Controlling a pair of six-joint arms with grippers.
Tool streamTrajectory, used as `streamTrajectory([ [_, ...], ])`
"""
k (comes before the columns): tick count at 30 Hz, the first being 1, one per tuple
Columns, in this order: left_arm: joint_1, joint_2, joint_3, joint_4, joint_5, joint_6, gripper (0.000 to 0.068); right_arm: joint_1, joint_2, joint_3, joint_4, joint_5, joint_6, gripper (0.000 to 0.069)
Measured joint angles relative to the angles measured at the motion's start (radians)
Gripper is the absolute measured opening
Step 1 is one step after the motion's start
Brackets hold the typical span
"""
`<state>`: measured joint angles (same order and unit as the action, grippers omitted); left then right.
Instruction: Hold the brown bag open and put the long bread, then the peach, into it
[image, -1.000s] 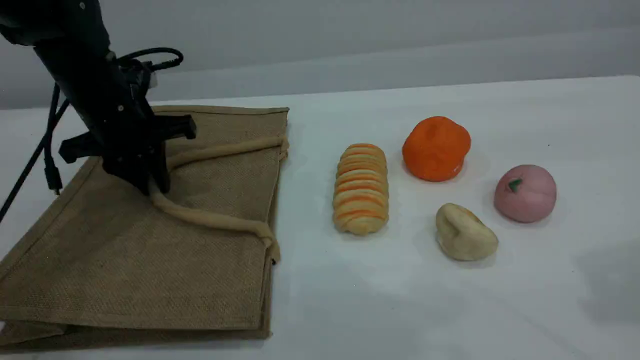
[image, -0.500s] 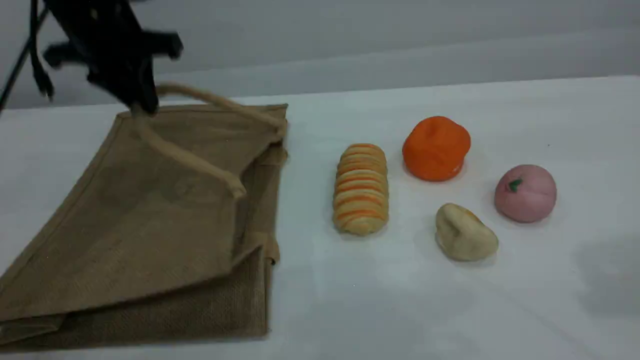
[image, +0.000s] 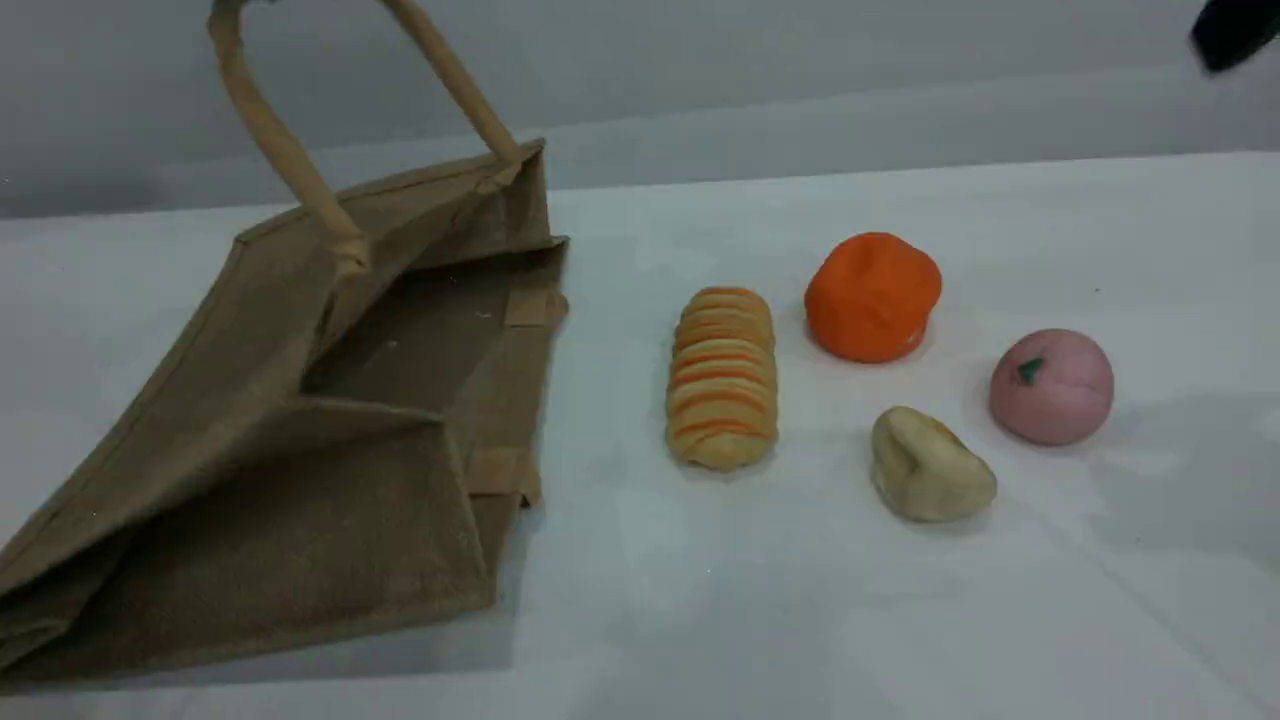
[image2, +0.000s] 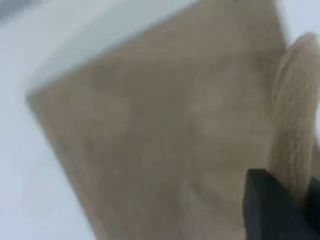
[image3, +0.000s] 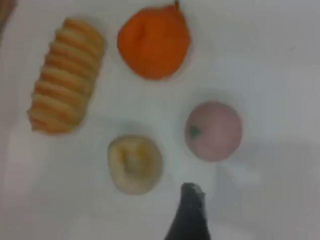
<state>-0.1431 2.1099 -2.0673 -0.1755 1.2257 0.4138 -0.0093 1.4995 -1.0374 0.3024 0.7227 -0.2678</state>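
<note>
The brown bag (image: 280, 500) lies on its side at the left, its mouth gaping toward the right. One beige handle (image: 270, 135) is pulled taut up past the top edge, where my left gripper is out of the scene view. In the left wrist view my left gripper (image2: 295, 195) is shut on that handle (image2: 295, 125), above the bag's woven side (image2: 165, 140). The long bread (image: 723, 378) lies just right of the bag's mouth. The peach (image: 1052, 386) sits at the far right. My right fingertip (image3: 191, 210) hovers above the table near the peach (image3: 214, 130), holding nothing.
An orange round fruit (image: 872, 296) sits behind and between bread and peach. A pale beige lumpy piece (image: 930, 465) lies in front of them. A dark part of my right arm (image: 1232, 32) shows at the top right corner.
My left gripper has risen out of the scene view with the handle, lifting the bag's upper side so the mouth opened. The right arm's tip has come in at the top right.
</note>
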Motion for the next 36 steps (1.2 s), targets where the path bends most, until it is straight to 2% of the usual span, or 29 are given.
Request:
streamTrajectory([
  [6, 0.0, 0.0, -0.079, -0.094, -0.002, 0.137, 0.0097, 0.0, 0.108, 0.0, 0.116, -0.023, -0.112, 0.0533],
  [13, 0.0, 0.0, -0.113, -0.283, -0.003, 0.33, 0.0097, 0.001, 0.208, 0.0, 0.313, -0.054, -0.28, 0.0533],
  [16, 0.0, 0.0, -0.113, -0.325, -0.003, 0.384, 0.0097, 0.012, 0.234, 0.0, 0.384, -0.057, -0.337, 0.0533],
  [26, 0.0, 0.0, -0.113, -0.326, -0.004, 0.395, 0.0097, 0.177, 0.373, -0.081, 0.434, -0.132, -0.362, 0.0533],
  [36, 0.0, -0.001, -0.113, -0.326, -0.005, 0.39, 0.0097, 0.318, 0.584, -0.256, 0.441, -0.141, -0.328, 0.0533],
])
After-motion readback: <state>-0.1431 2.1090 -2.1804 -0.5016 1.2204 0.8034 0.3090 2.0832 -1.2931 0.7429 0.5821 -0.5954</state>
